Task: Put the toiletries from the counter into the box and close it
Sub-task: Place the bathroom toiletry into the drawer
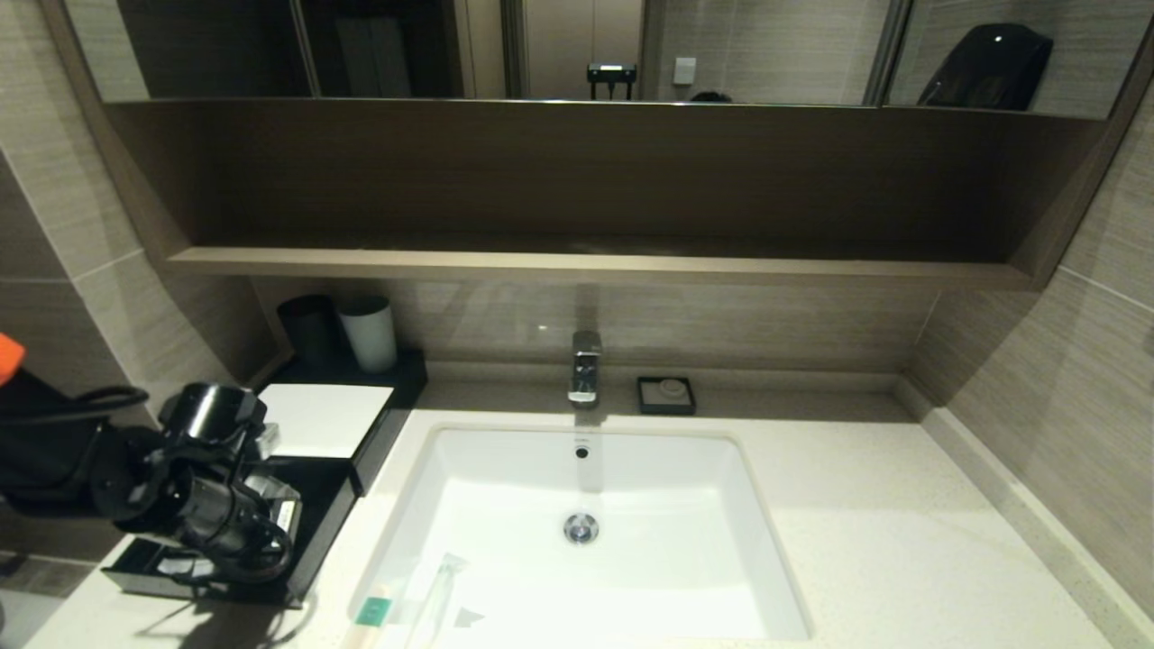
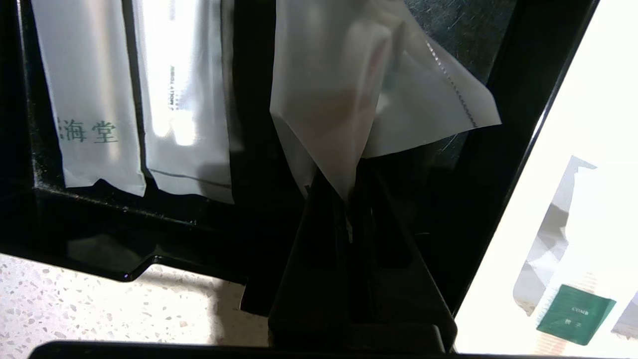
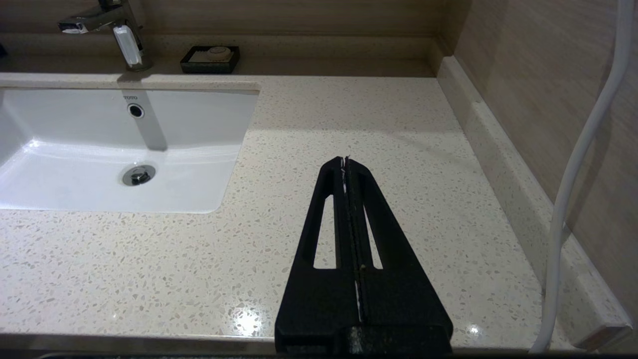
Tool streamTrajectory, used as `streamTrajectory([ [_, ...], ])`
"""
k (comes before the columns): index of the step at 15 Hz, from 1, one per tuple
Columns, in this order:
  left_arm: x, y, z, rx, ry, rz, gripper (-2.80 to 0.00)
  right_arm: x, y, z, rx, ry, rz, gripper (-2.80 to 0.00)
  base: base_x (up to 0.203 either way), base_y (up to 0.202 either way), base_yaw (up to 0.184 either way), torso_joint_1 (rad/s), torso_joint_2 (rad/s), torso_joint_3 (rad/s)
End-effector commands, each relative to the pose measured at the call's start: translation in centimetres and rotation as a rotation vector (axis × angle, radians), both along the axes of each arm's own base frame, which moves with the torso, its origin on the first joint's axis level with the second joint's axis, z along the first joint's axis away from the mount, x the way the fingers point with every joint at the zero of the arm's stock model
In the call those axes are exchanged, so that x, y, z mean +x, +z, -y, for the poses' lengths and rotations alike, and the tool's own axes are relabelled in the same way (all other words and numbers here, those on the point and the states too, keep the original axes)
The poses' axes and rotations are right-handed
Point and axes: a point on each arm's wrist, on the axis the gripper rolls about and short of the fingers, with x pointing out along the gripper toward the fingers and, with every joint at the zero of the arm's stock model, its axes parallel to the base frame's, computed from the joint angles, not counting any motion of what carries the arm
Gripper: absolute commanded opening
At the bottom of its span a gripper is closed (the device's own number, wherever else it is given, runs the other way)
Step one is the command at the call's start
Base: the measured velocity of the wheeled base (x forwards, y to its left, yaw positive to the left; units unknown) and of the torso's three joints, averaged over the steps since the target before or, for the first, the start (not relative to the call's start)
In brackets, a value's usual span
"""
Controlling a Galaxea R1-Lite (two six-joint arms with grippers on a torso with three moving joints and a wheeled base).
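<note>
Left gripper (image 2: 349,199) hangs over the open black drawer (image 1: 311,532) of the box (image 1: 325,419), pinching the corner of a frosted packet (image 2: 359,89). 2 more packets (image 2: 134,94) already lie in the drawer. On the counter (image 1: 856,505), a green-labelled packet (image 1: 374,611) and a long clear one (image 1: 433,595) sit at the sink's near-left corner. Right gripper (image 3: 346,160) rests closed above bare counter.
</note>
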Motion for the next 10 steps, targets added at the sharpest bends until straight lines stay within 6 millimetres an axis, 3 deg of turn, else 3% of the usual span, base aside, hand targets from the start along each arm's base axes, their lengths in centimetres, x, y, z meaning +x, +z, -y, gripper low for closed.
streamTrajectory([
  [1, 0.33, -0.54, -0.04, -0.001, 0.002, -0.016, -2.8, -0.01, -0.02, 0.0, 0.0, 0.0, 0.001, -2.8, 0.0, 0.0, 0.0, 0.0, 0.0, 0.0],
  [10, 1.1, -0.82, -0.08, -0.001, 0.003, -0.008, -2.8, -0.01, 0.02, 0.0, -0.001, 0.0, 0.001, -2.8, 0.0, 0.0, 0.0, 0.0, 0.0, 0.0],
])
